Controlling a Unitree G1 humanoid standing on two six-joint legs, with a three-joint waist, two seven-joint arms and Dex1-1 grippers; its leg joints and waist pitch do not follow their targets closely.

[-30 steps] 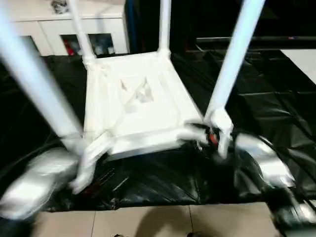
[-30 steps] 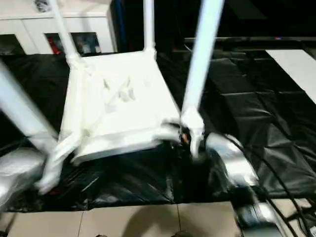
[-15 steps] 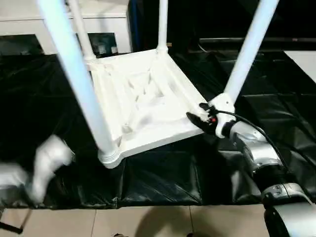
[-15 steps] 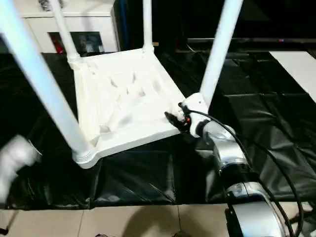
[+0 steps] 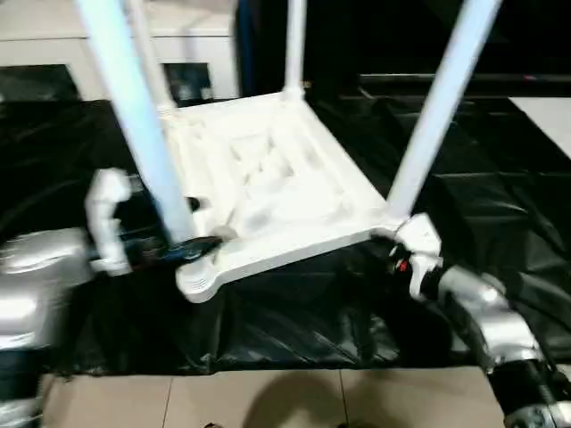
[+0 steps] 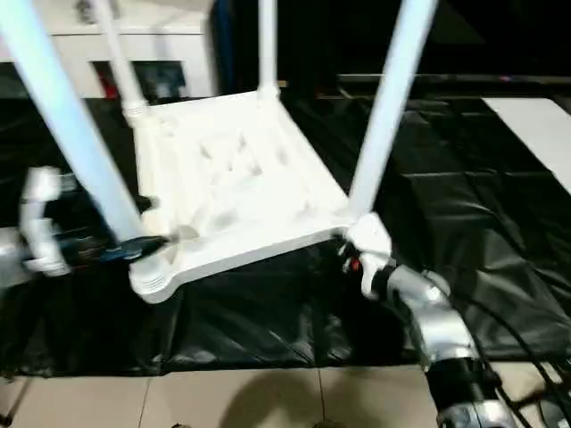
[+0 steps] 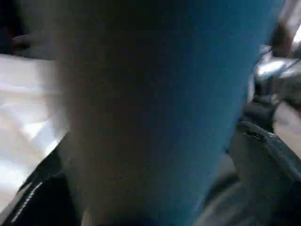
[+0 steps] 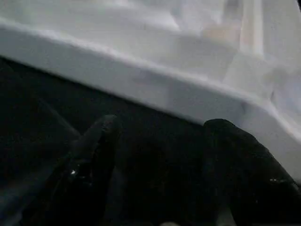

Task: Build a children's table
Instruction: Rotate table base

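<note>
Tabletop upside down on black sheet, four legs up. Left gripper spread around near-left leg. Right gripper partly open, empty, below near-right corner.

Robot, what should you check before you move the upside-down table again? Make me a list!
1. All four legs stand up from the tabletop: ok.
2. Legs pushed fully into their sockets: cannot tell.
3. Left gripper at the base of the near left leg, closed on it: not ok, fingers look open.
4. Right gripper holding something: not ok, its fingers are apart with the tabletop's edge just beyond them.
5. Tabletop sits flat on the black sheet: cannot tell.
</note>
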